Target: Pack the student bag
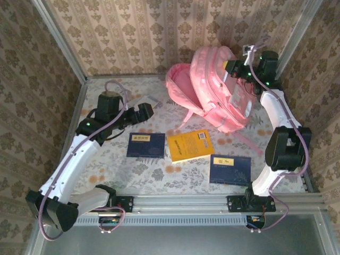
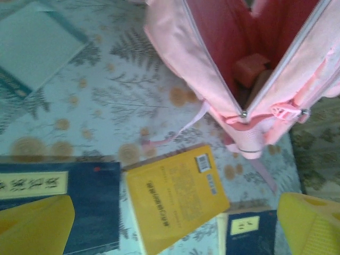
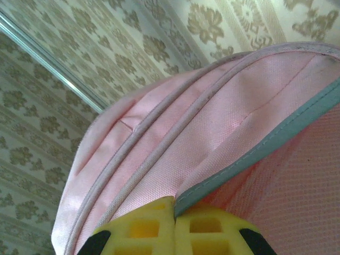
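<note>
Left side: left gripper (image 1: pixel 143 111) hovers high over the table (image 1: pixel 159 171), fingers (image 2: pixel 37 223) spread wide with nothing between them. Its wrist camera looks down past them at the books and into the bag's mouth. A pale booklet (image 1: pixel 149 100) lies flat just beyond that gripper, unpacked. Moving right, a dark blue book (image 1: pixel 145 144) lies flat and a yellow book (image 1: pixel 190 145) lies just beside it at a slight angle, neither one touched. A second dark blue book (image 1: pixel 230 169) lies nearer the front edge, right of the yellow one, also flat on the table. The student bag (image 1: pixel 212 90) stands toward the back right of the table, tipped toward the left, main compartment unzipped and gaping. The left wrist view shows its reddish lining and something boxy deep inside, too dim to name. Far right: right gripper (image 1: pixel 236 69) is at the bag's top rim, fingers pinched closed on the fabric edge with the grey binding, which seems to hold the mouth open. Judgement: the bag is opened and held ready, but packing looks barely begun. All four flat items on the table are left to go in, and the zip is left to close after that.
</note>
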{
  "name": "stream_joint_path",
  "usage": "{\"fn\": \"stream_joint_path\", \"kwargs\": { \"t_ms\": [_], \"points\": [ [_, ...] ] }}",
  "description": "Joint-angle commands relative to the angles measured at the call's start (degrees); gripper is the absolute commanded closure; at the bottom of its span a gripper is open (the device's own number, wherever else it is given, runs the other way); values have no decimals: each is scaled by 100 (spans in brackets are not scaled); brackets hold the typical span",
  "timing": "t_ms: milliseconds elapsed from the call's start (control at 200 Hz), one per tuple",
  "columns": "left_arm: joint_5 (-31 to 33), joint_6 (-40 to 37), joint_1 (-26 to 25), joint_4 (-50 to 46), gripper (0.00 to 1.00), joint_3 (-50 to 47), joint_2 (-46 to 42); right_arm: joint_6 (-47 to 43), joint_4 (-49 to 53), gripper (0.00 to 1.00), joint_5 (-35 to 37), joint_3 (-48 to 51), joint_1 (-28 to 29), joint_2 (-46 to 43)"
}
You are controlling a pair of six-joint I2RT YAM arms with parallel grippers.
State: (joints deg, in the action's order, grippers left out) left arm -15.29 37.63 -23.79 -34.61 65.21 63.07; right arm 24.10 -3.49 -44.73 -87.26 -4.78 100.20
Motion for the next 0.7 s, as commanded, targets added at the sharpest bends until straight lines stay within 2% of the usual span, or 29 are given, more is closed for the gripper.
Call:
{"fn": "stream_joint_path", "kwargs": {
  "t_ms": [0, 80, 205, 265, 350, 500, 610, 695],
  "points": [
    [336, -148, 280, -431, 0, -73, -179, -836, 659, 97, 233, -501, 375, 313],
    [175, -63, 591, -449, 0, -187, -185, -1140, 1035, 87, 579, -545, 622, 540],
    [0, 103, 1001, -467, 0, -353, -134, -868, 801, 62, 1125, -337, 759, 627],
    [95, 120, 1105, -541, 0, -349, -71, -660, 635, 50, 1440, -196, 768, 530],
    [283, 101, 1229, -749, 0, -232, 123, -497, 510, 40, 1974, 26, 789, 228],
    [741, 208, 1407, -1051, 0, 138, 651, -551, 904, 37, 3154, 291, 1003, -407],
    [826, 230, 1604, -737, 0, 212, 1131, -338, 468, 39, 3821, 1226, 1356, -1158],
    [698, 200, 1851, -391, 0, 378, 1702, -338, 82, 40, 4418, 2039, 1887, -1776]
  ]
}}
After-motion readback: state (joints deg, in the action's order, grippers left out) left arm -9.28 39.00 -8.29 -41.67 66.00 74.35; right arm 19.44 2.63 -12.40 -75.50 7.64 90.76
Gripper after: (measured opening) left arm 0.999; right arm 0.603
